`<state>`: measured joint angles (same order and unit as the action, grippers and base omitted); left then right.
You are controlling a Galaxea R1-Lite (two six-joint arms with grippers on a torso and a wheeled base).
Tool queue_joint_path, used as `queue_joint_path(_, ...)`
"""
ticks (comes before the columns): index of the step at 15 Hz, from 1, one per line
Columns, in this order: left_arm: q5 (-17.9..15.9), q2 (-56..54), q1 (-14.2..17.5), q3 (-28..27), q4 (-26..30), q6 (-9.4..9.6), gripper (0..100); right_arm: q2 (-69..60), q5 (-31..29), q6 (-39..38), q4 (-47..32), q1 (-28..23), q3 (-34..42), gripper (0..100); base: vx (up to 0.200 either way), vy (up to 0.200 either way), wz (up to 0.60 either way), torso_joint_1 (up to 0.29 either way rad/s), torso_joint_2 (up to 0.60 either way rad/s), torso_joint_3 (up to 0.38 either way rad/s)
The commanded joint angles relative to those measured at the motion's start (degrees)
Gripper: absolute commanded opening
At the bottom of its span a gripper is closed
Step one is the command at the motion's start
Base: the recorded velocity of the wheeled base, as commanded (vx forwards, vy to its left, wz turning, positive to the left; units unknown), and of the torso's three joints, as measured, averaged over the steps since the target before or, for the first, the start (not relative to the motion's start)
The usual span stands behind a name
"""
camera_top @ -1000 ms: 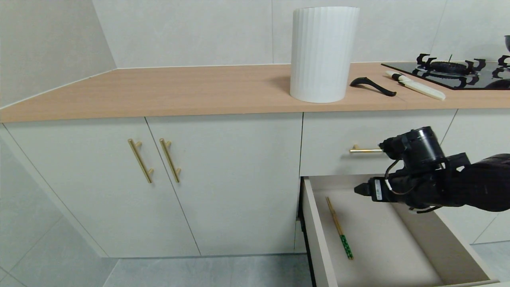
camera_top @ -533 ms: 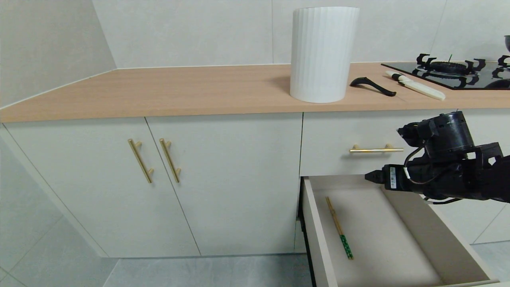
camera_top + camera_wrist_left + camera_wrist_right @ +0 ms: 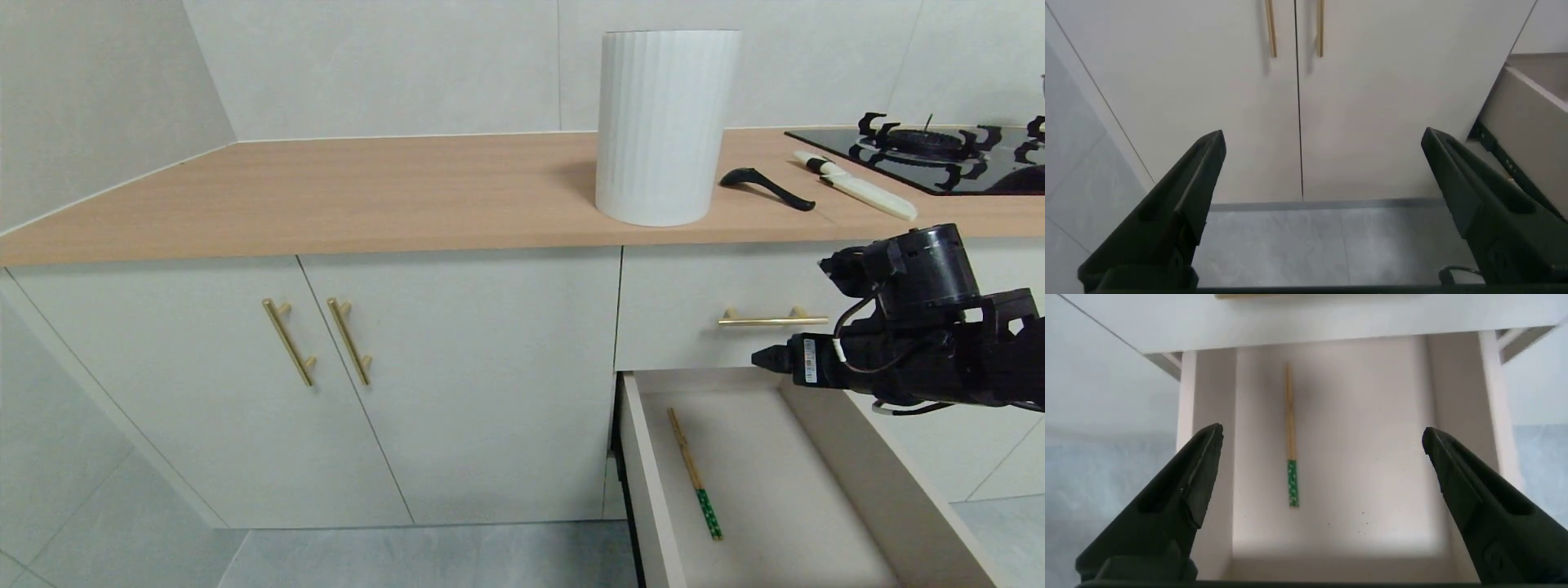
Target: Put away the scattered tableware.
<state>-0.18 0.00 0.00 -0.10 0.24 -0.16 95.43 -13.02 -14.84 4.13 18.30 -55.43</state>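
Closest to me, the lower drawer [image 3: 647, 490] stands pulled out from the cabinet. A pair of chopsticks [image 3: 694, 476] with green patterned ends lies on its pale floor, close to the left wall and running roughly along the drawer's depth, green ends toward the front.

The right gripper [image 3: 763, 357] hangs over the back right part of the drawer, above the floor and touching nothing. Its fingers [image 3: 1184, 498] are spread wide and hold nothing, with the chopsticks lying well below, between them. Just behind it is the shut upper drawer with a brass handle [image 3: 771, 320].

The left gripper [image 3: 1323, 143] is low down, facing the two cabinet doors [image 3: 1372, 106] and the grey floor [image 3: 1323, 237]. Its fingers [image 3: 1180, 204] are also wide apart and empty.

Above, on the wooden countertop [image 3: 367, 188], a tall white ribbed cylinder [image 3: 663, 126] stands upright. Just to its right lies a black utensil [image 3: 763, 186] with a curved handle, then a knife [image 3: 857, 186] with a pale blade. Farthest off, at the right end, is the black gas hob [image 3: 922, 151].
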Motion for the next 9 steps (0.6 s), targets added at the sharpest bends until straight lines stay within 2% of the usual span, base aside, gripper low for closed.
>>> queue_joint_path(1, 0.0, 0.0, 0.0, 0.0, -0.1, -0.02, 100, -0.1, 0.0, 0.0, 0.2, 0.1, 0.0, 100, 0.000, 0.000, 0.00, 0.149, -0.57, -0.310)
queue_joint_path(9, 0.0, 0.0, 0.0, -0.1, -0.1, -0.02, 100, 0.3, 0.1, 0.1, 0.2, -0.8, -0.1, 100, 0.000, 0.000, 0.00, 0.163, -0.48, -0.292)
